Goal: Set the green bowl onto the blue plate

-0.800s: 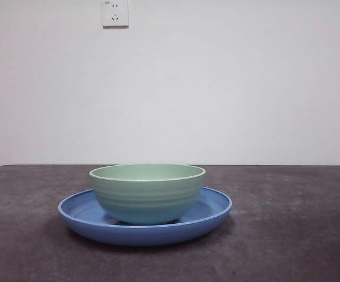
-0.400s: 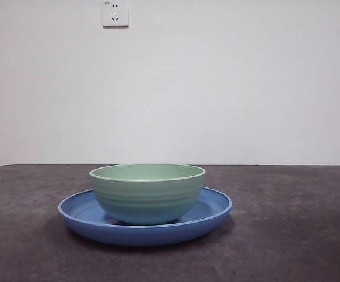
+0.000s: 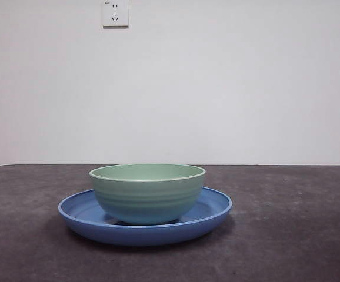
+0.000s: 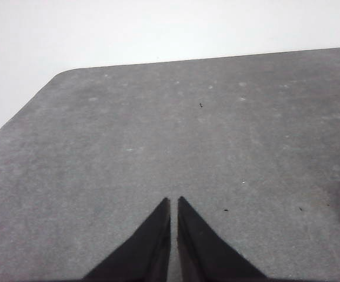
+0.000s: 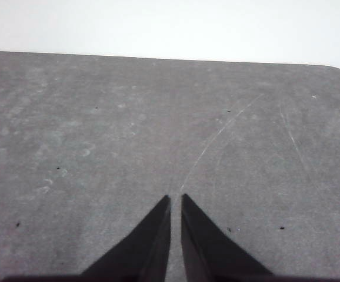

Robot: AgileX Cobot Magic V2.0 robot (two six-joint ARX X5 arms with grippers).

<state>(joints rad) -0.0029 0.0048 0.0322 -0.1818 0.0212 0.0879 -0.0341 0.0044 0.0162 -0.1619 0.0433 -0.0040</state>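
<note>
1. The green bowl [image 3: 147, 193] stood upright inside the blue plate [image 3: 216, 210], its base resting on the plate's floor, roughly centred.
2. The bowl's lighter rim sat level, and faint horizontal ridges showed on its outer wall. Nothing was visible inside it from the low front view.
3. The blue plate lay flat on the dark grey table [image 3: 287, 247], its raised rim extending past the bowl on both sides.
4. No gripper touched the bowl or the plate; neither arm appeared in the front view.
5. The left gripper [image 4: 173, 202] hung over bare table surface near a rounded table corner. Its two black jaws were drawn together with only a thin slit between the tips, and nothing was held.
6. The right gripper [image 5: 175, 200] likewise hung over bare table, near the opposite rounded corner. Its jaws were closed to a thin slit, with nothing between them.
7. A white wall socket [image 3: 115, 13] was mounted on the pale wall [image 3: 246, 88] behind the table.
</note>
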